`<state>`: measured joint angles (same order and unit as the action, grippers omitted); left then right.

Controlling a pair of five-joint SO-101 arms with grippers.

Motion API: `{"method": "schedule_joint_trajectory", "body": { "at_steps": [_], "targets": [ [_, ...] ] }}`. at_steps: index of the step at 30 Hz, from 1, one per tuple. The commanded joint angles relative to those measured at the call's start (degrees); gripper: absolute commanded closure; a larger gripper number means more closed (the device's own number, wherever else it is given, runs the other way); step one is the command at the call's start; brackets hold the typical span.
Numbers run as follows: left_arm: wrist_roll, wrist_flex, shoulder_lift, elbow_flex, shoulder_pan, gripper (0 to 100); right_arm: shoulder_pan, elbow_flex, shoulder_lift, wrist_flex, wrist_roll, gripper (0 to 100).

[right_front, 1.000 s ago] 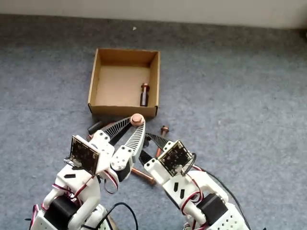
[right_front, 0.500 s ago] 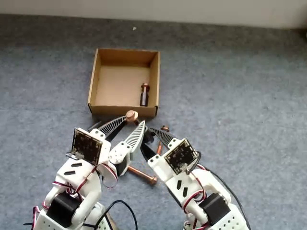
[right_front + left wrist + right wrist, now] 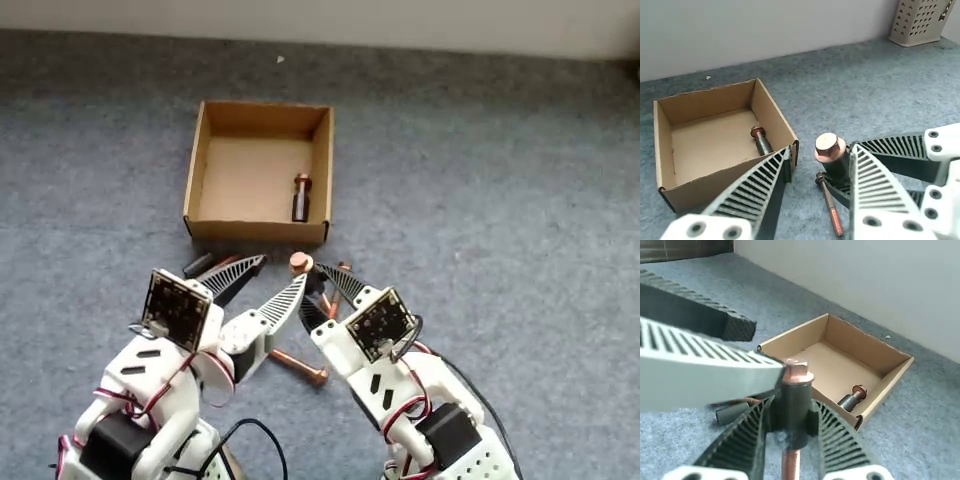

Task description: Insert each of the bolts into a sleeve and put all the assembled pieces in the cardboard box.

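Note:
My right gripper [image 3: 308, 290] is shut on a dark sleeve [image 3: 791, 407] with a copper bolt [image 3: 796, 371] pushed through it, held upright just in front of the cardboard box [image 3: 195, 170]. The bolt's head [image 3: 300, 263] sticks up and its thread hangs out below. My left gripper [image 3: 282, 270] stands open beside it, its fingers [image 3: 760, 190] spread either side of the bolt head [image 3: 829, 145] without touching. One assembled piece [image 3: 300, 197] lies inside the box by its right wall.
Loose bolts lie on the grey carpet: one [image 3: 298, 366] between the two arms, another [image 3: 340, 275] under the right gripper. A loose dark sleeve [image 3: 197, 265] rests by the box's front left corner. Open carpet stretches to the right.
My left gripper, shut on the bolt head before, has opened, let go and drawn back. The bolt now sits in the sleeve in the right gripper.

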<state>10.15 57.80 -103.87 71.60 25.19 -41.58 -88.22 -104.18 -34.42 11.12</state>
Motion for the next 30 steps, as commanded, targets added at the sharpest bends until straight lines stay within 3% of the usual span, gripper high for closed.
{"method": "schedule_joint_trajectory", "body": {
  "at_steps": [1, 4, 12, 18, 22, 30],
  "targets": [
    [-2.29, 1.05, 0.04, -4.97, -2.51, 80, 0.84, 4.26, -0.92, 1.54, 0.18, 99.3],
    [-9.41, 1.14, 0.04, -4.88, -3.47, 80, 0.84, 4.18, -0.92, 1.54, 0.18, 99.3],
    [-20.48, 4.57, -0.13, -1.54, -11.91, 100, 0.92, 0.66, -0.92, 1.54, 0.18, 99.3],
    [-21.54, 7.21, -0.22, 5.23, -24.92, 99, 0.92, -0.31, -0.4, 1.36, 0.18, 99.3],
    [-21.63, 7.21, -0.22, 12.7, -30.73, 99, 0.92, 0.31, -0.31, -4.35, 0.18, 99.1],
    [-23.65, 7.38, -0.22, 18.42, -33.98, 99, 0.84, 8.92, 9.98, -5.49, 0.7, 98.9]
  ]
}}
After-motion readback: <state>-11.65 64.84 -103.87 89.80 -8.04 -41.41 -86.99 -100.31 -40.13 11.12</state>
